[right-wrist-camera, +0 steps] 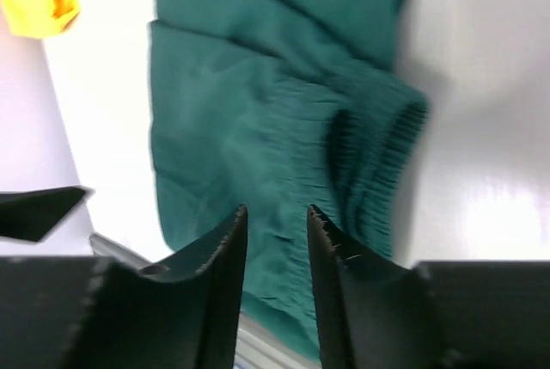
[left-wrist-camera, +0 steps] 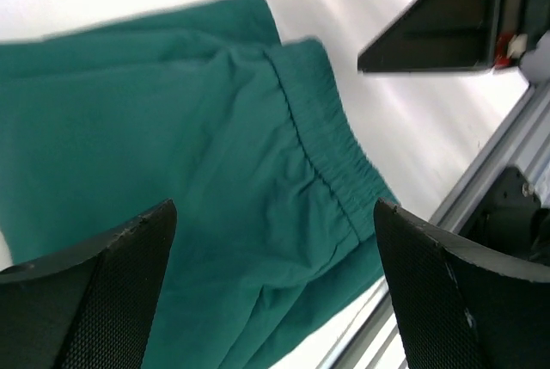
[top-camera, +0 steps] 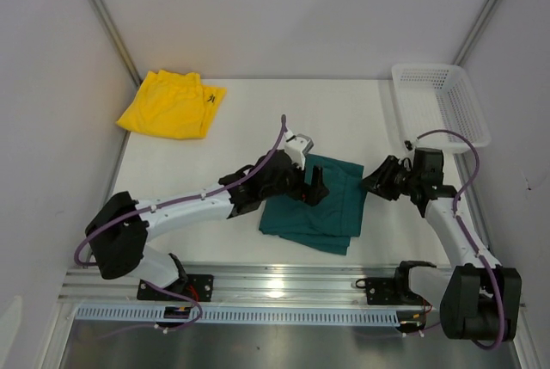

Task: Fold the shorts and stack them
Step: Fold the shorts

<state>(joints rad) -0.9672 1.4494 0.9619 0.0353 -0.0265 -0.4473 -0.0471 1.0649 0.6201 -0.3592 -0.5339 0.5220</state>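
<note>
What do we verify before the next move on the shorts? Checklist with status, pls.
1. Left gripper open, nothing held: ok.
2. Right gripper free of cloth: ok, narrow gap with nothing in it.
3. Teal shorts folded: ok, though the lower layers sit offset.
4. Yellow shorts stacked with the teal pair: not ok, they lie apart at the far left corner.
5. Yellow shorts folded flat: ok.
6. Basket out of the way: ok, at the far right edge.
</note>
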